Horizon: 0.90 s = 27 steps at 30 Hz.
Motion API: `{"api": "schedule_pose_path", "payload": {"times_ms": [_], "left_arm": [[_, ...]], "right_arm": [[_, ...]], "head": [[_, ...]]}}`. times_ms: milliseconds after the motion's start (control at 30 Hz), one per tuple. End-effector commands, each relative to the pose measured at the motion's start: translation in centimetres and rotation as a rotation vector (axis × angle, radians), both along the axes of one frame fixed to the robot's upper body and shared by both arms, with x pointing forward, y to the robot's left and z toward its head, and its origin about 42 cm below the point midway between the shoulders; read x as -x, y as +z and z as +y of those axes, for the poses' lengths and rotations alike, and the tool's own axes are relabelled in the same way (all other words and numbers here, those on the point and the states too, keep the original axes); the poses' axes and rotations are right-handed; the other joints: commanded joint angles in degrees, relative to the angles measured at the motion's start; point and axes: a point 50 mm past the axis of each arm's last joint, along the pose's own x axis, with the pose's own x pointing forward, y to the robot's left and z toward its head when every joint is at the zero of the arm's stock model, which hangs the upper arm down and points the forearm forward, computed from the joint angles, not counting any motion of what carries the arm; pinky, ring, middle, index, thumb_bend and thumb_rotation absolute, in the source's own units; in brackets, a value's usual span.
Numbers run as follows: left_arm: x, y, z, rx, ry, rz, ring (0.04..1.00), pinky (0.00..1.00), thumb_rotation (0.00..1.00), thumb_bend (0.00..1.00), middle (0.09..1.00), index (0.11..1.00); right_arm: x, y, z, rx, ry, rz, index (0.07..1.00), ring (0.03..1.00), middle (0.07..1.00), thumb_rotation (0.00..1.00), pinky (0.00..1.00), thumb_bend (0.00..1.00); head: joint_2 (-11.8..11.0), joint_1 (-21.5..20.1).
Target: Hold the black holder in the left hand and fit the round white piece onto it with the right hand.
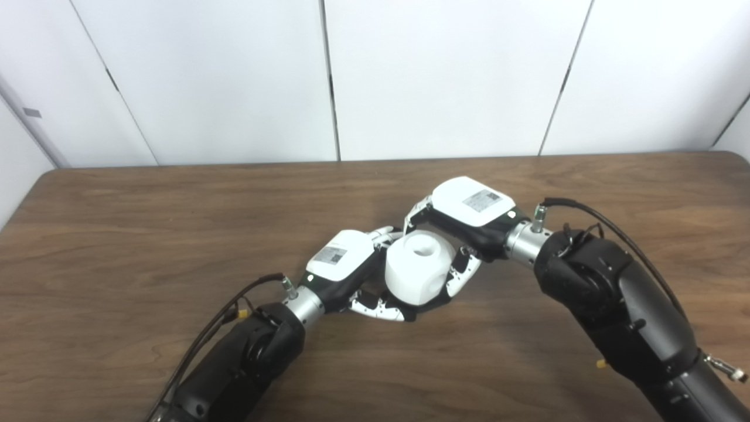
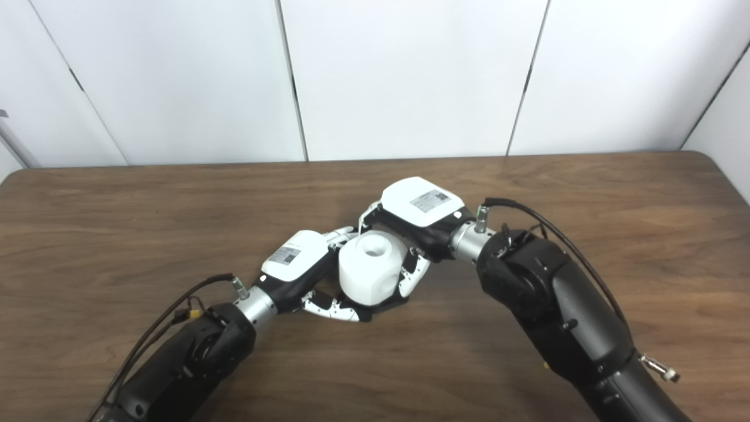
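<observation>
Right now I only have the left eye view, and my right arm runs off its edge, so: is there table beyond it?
Observer: Yes, the right eye view shows bare table right of the right arm, up to a rounded corner.
Operator: Is the black holder any clearer there?
Observer: No; only a dark sliver of what looks like the black holder shows under the round white piece, by the left hand.

Round piece (image 1: pixel 417 268): I see it mid-table, between both hands.
Left hand (image 1: pixel 345 266): touching the piece's left side, fingers (image 1: pixel 384 310) curling under its near edge.
Right hand (image 1: pixel 469 211): far-right of the piece, fingers on its right side.
Table (image 1: pixel 146 234): under everything.
</observation>
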Motion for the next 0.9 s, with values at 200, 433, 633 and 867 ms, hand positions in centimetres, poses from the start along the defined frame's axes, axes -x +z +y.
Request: {"api": "schedule_pose_path", "payload": {"times_ms": [200,433,633,867], "left_arm": [[2.1,-4.0,0.1,-0.153,-0.019,0.155,0.930,0.81,0.07,0.52,0.886,0.483],[2.1,-3.9,0.1,-0.152,-0.019,0.159,0.932,0.81,0.07,0.52,0.884,0.483],[2.1,-4.0,0.3,-0.140,-0.014,0.168,0.933,0.82,0.07,0.52,0.886,0.482],[2.0,-3.9,0.5,-0.148,-0.013,0.164,0.929,0.81,0.07,0.52,0.885,0.482]], "right_arm": [[-1.0,2.0,1.8,-0.014,0.047,-0.093,0.482,0.777,0.712,0.14,0.70,0.52],[-1.1,1.7,1.8,-0.007,0.044,-0.082,0.482,0.779,0.710,0.14,0.72,0.52],[-1.1,1.6,1.2,0.002,0.038,-0.076,0.482,0.769,0.704,0.14,0.71,0.52],[-1.1,1.4,0.7,0.012,0.030,-0.079,0.482,0.765,0.702,0.14,0.71,0.52]], "head": [[0.1,0.1],[0.3,0.2],[0.4,0.2],[0.4,0.1]]}}
